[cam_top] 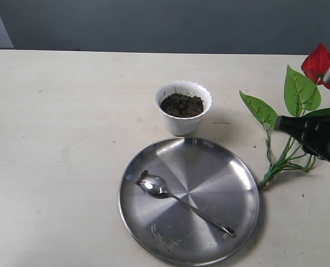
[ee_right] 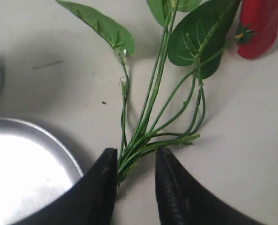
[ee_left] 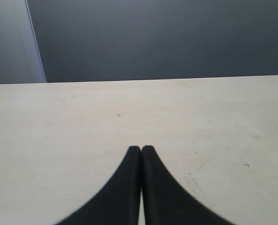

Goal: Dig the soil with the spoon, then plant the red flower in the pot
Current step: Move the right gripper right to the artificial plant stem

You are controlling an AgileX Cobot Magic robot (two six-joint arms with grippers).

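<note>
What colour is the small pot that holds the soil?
The pot is white with a scalloped rim; the exterior view shows it best.

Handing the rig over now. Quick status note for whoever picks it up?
Left gripper: shut, empty, over bare table.
Right gripper: open, its fingers still well above the red flower stem base; grasp not closed. The flower lies on the table right of the plate.
Spoon: lying in the plate, bits of soil at its bowl.
Pot: upright behind the plate, soil inside.
Done: digging, apparently.
Left: grip the flower, lift it, plant it in the pot.
</note>
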